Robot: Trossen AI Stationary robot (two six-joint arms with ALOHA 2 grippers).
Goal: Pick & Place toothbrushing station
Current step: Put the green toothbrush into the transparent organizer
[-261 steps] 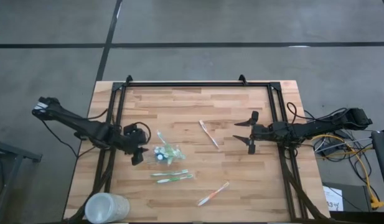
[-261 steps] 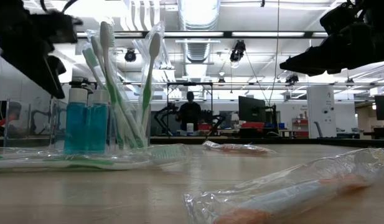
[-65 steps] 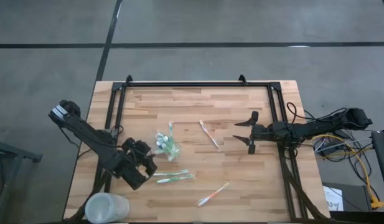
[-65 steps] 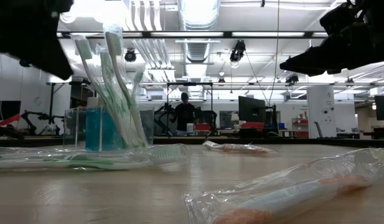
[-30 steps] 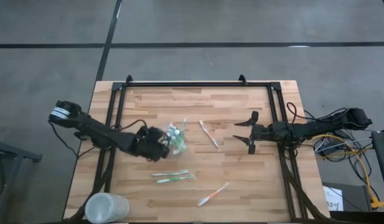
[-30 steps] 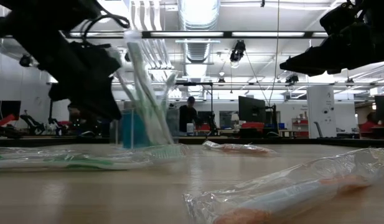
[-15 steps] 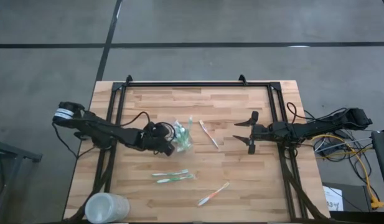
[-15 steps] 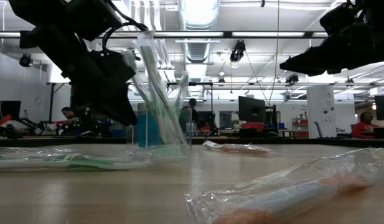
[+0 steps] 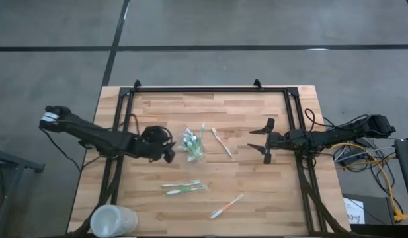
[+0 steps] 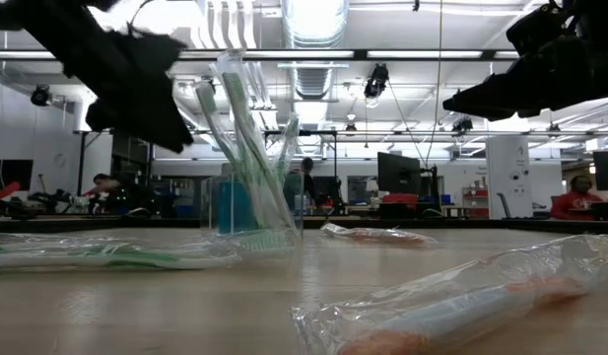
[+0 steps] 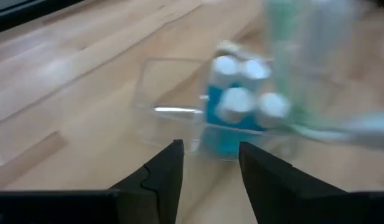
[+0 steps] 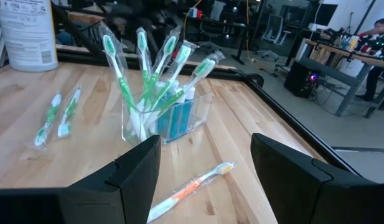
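The toothbrushing station (image 9: 193, 143) is a small see-through holder. It stands upright on its base near the table's middle, with green and white wrapped toothbrushes and blue tubes in it (image 10: 252, 207) (image 12: 170, 115). My left gripper (image 9: 169, 153) is open, just left of the holder and raised above the table (image 10: 136, 84). The holder (image 11: 235, 118) lies beyond its fingertips (image 11: 210, 149), untouched. My right gripper (image 9: 264, 142) waits open at the right, held high (image 10: 540, 69), facing the holder (image 12: 205, 140).
A wrapped orange-and-white toothbrush (image 9: 221, 142) lies right of the holder. Two green ones (image 9: 184, 188) and an orange one (image 9: 227, 206) lie nearer the front edge. A large white canister stands at the front left corner. Black frame rails (image 9: 210, 89) run along the far and side edges.
The holder slid a little toward the table's right edge with my left gripper close beside it, staying upright, then stopped. My left gripper then drew back toward the left edge and rose, leaving the holder standing alone.
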